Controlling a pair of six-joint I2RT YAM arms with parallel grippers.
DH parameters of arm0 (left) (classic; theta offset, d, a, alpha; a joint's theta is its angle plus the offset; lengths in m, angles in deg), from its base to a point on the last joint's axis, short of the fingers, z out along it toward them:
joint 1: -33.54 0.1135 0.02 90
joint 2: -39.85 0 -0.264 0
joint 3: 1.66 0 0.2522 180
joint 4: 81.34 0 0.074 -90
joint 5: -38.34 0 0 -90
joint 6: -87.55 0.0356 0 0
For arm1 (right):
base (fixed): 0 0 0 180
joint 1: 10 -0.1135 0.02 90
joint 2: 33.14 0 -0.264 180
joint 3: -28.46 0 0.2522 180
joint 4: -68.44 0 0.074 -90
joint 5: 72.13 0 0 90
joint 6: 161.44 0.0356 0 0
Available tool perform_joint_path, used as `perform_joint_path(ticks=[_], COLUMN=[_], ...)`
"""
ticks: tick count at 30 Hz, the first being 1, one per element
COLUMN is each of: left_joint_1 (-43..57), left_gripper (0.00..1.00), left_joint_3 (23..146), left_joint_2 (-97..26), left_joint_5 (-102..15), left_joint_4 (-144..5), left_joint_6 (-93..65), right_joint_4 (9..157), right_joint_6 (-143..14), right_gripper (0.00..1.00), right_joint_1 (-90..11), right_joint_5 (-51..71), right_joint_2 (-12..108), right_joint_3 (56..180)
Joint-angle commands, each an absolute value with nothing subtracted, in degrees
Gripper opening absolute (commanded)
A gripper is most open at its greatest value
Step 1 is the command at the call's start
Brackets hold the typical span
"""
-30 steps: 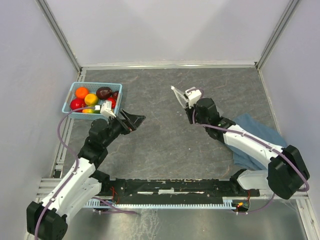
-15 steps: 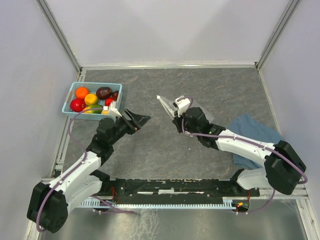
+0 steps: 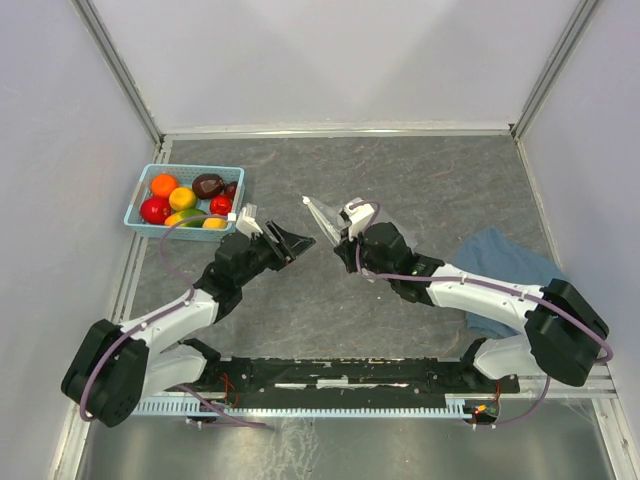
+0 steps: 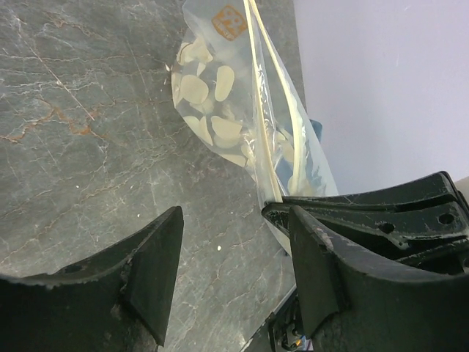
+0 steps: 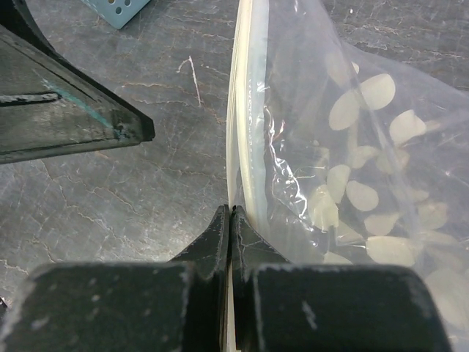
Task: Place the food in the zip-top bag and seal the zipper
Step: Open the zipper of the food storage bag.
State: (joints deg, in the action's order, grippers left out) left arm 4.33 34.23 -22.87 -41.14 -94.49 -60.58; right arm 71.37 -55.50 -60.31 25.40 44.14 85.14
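Observation:
The zip-top bag (image 3: 322,215) is clear with white spots and hangs above the middle of the table. My right gripper (image 5: 231,213) is shut on its mouth edge, right at the pale zipper (image 5: 238,132). My left gripper (image 4: 234,242) is open just left of the bag (image 4: 212,110), its tips close to the right gripper's fingers (image 4: 366,213), with only table showing between its jaws. The food (image 3: 182,198), glossy orange, red, yellow and dark purple pieces, lies in the basket at the back left.
A light-blue perforated basket (image 3: 140,195) holds the food near the left wall. A blue cloth (image 3: 505,265) lies on the right under the right arm. Grey walls close in the table on three sides.
The right arm has carried the bag leftward toward the table's middle. The left gripper has moved right to meet it, and its jaws have narrowed somewhat.

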Motion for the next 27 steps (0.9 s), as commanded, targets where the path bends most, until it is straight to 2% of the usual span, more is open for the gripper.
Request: perform_joint_path(ticks=[1, 18, 27], left_joint_1=[3.45, 2.48, 1.87], left_gripper=[0.65, 0.54, 0.44], left_joint_3=[37.44, 41.93, 43.15], left_joint_2=[-25.28, -34.11, -37.99], left_joint_5=[-42.99, -44.46, -43.28], left_joint_4=[-100.36, -101.15, -103.4], left_joint_6=[-62.57, -60.6, -61.16], right_joint_4=[67.25, 66.29, 66.36], right_joint_6=[-54.04, -53.68, -54.05], right_gripper=[0.02, 0.02, 0.02], right_joint_1=[-61.13, -62.41, -62.61], right_joint_5=[24.71, 23.91, 22.8], right_joint_2=[44.4, 45.08, 45.85], right_joint_3=[85.03, 84.76, 85.03])
